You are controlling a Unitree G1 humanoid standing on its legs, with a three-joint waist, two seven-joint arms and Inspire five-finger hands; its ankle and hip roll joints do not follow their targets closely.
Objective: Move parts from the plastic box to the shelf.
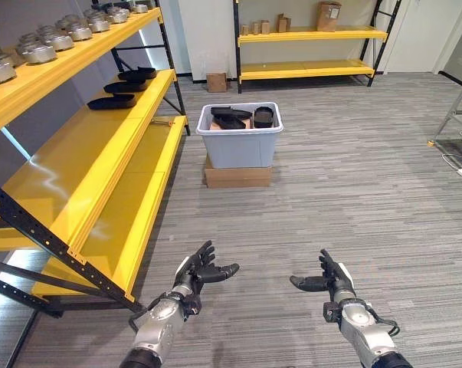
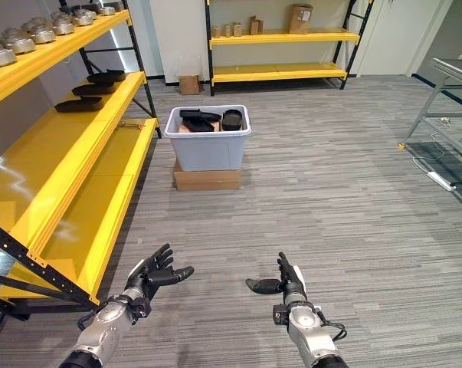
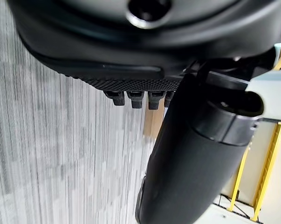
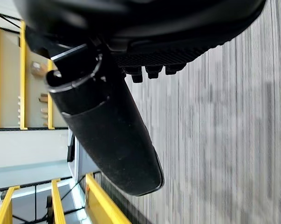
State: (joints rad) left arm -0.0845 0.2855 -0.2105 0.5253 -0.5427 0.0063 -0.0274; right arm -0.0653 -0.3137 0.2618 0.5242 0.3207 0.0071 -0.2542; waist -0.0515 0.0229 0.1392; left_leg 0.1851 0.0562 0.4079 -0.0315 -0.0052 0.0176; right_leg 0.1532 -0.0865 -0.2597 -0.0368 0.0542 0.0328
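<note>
A grey plastic box (image 1: 239, 143) stands on a flat cardboard carton (image 1: 237, 175) in the middle of the floor, with several black parts (image 1: 231, 117) lying in it. On the left runs the yellow shelf (image 1: 85, 165); three black parts (image 1: 112, 101) lie on its middle level. My left hand (image 1: 201, 270) hovers low over the carpet, near the shelf's front corner, open and empty. My right hand (image 1: 329, 277) hangs level with it to the right, fingers straight, nothing held. Both hands are well short of the box.
Round metal parts (image 1: 47, 38) line the shelf's top level. A second yellow rack (image 1: 307, 52) with cartons stands at the far wall, a small carton (image 1: 216, 81) on the floor beside it. A metal frame (image 1: 460, 107) is at the right edge. Grey carpet lies between me and the box.
</note>
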